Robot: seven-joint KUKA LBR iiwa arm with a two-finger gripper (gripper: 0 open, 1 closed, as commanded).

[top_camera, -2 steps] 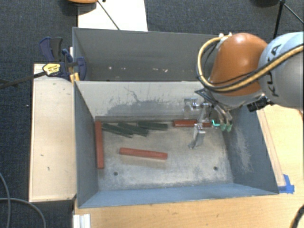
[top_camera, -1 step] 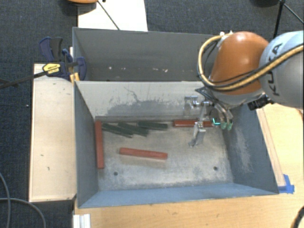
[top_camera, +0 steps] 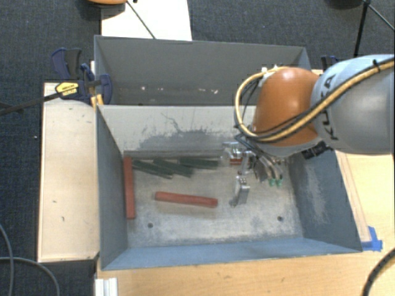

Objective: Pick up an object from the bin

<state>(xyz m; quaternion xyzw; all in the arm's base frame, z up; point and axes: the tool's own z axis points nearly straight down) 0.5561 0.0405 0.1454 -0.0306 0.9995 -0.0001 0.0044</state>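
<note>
Metal claw (top_camera: pixel 241 193) near slim red stick (top_camera: pixel 185 200)

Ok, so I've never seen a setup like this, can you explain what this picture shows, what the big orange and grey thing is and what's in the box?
One camera looks down into a grey metal bin from above. The big grey shape with the orange cover and looped cables, reaching in from the right, is a robot arm. At its tip is the gripper, the tool it picks things up with, hanging low over the bin floor, right of the middle. I see nothing held in it. On the floor lie a red stick along the left wall, a second red stick flat near the middle, and a few dark green sticks toward the back.
</note>
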